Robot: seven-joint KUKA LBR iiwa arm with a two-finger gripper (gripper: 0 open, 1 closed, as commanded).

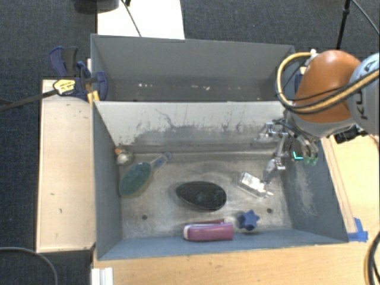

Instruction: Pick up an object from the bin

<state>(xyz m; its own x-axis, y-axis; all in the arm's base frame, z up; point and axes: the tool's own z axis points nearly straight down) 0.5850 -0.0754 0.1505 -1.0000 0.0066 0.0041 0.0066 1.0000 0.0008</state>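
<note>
I look down into the grey metal bin (312, 206) from above. Nearest to me, along the near wall and a little right of the middle, a pink tube (208, 231) lies on its side. Just to its right, almost touching its end, sits a small blue star-shaped piece (248, 219).

Farther in, at the middle of the floor, a black oval brush (202, 195) lies flat. To its right, apart from it, is a small clear, silvery packet (253, 183), lying tilted on the right part of the floor. On the left side a green brush (135, 179) lies with its head toward me and its bluish handle pointing to the far right. Beyond it, in the far left corner, a small round ball (122, 155) rests against the wall.

The gripper (274, 164) reaches in from the right and hangs low over the right side of the floor. It is just at the far right of the clear packet, the thing nearest to it. I cannot tell whether the claw is wide or narrow, or whether it touches the packet. Above it, the wrist carries an orange cover (323, 85) with yellow and black cables (284, 94) looped round it, in front of the far right part of the bin.
</note>
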